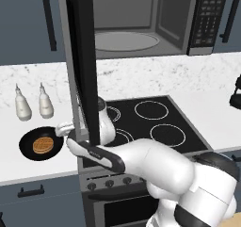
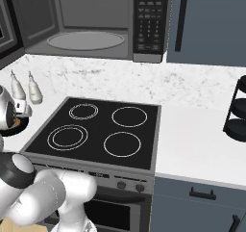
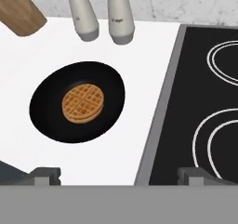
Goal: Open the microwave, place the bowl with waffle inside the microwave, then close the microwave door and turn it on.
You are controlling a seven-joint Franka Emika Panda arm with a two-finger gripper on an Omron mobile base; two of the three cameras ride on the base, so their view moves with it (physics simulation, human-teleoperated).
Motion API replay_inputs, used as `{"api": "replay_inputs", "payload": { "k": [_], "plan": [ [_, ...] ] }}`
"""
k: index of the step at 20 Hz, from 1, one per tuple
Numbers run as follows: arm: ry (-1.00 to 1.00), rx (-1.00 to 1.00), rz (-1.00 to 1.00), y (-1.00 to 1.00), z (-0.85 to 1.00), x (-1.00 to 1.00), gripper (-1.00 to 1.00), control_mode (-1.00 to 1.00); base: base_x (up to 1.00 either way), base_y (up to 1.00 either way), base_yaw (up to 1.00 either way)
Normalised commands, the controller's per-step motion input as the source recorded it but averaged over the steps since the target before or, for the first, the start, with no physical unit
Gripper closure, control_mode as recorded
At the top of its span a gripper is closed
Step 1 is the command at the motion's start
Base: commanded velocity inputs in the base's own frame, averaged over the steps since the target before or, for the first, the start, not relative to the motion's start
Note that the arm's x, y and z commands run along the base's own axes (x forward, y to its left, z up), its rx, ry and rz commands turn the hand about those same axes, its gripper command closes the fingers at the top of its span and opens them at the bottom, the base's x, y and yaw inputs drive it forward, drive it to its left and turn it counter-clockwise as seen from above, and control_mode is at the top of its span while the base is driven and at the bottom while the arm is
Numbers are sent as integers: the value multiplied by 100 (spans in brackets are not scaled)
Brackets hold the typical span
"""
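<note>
Your claw (image 3: 118, 176) hangs over the desk (image 3: 116, 144) at the stove's (image 3: 200, 107) left edge, jaws spread wide apart and holding nothing. The bowl with waffle (image 3: 77, 102) sits on the desk left of the stove, just in front of the two white bottles (image 3: 102, 14). From the claw, the bowl lies ahead and off to the left, away from the stove, so you'd likely shift that way before descending. Being round, it sets no grasp axis; any rim point serves. The microwave door (image 1: 84, 66) already stands swung open above the stove.
</note>
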Motion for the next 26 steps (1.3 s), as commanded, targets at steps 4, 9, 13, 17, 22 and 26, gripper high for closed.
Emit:
{"api": "replay_inputs", "payload": {
  "k": [4, 9, 13, 17, 22, 26],
  "plan": [
    [2, 0, 0, 24, -4, 19, -100, -100, 0, 0, 0],
    [2, 0, 0, 13, -4, 19, -100, -100, 0, 0, 0],
    [0, 0, 0, 3, -22, 15, -100, -100, 0, 0, 0],
    [0, 0, 0, 1, -25, 11, -100, -100, 0, 0, 0],
    [0, 0, 0, 0, -22, 5, -100, -100, 0, 0, 0],
    [0, 0, 0, 0, -19, 3, -100, -100, 0, 0, 0]
  ]
}}
